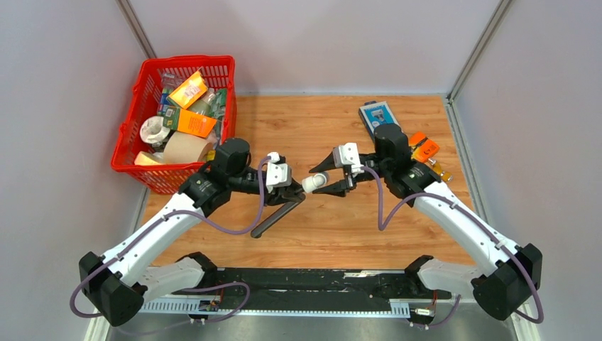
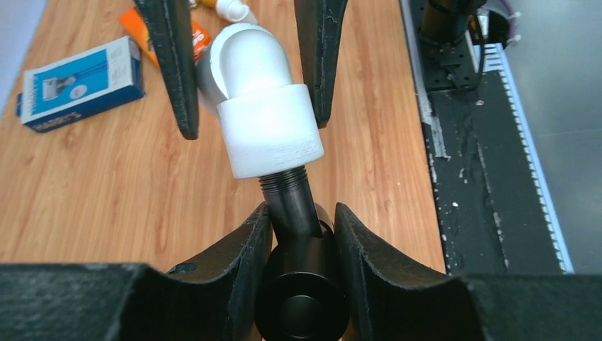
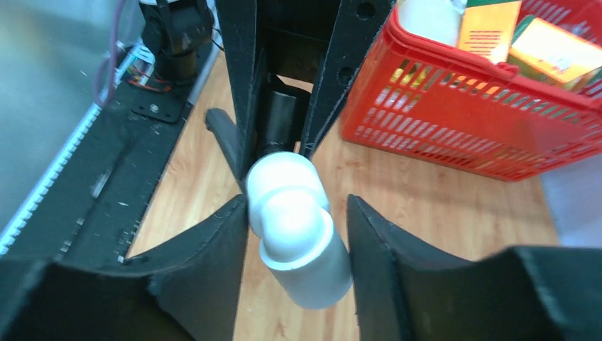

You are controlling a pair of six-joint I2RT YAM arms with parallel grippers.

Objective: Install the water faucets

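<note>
**Elbow meets faucet in mid-air, one arm on each part**

The left gripper [image 2: 302, 211] has its fingers clamped on the thick body of the dark metal faucet [image 2: 302, 284]. It holds the faucet above the worktop [image 1: 341, 227] with the long rod slanting down and away toward the near edge. This grip looks meant to keep the faucet from turning while its threaded end points at the other arm.

The white elbow fitting [image 2: 266, 121] sits on that threaded end, and a few turns of thread show below its socket. I judge the joint started but not run home.

The right gripper [image 3: 297, 206] faces the left one, its fingers narrow and close on both sides of the elbow, placed to twist it. Whether they pinch it yet I cannot tell.

The count:
- One faucet and one elbow fitting, both between the two grippers at the middle of the worktop.
- One red basket [image 1: 188, 62] of assorted packets at the far left corner.
- One blue-and-white box [image 1: 376, 114] on the far right.
- An orange packet [image 1: 424, 148] just beside the box, well apart from the work.
</note>
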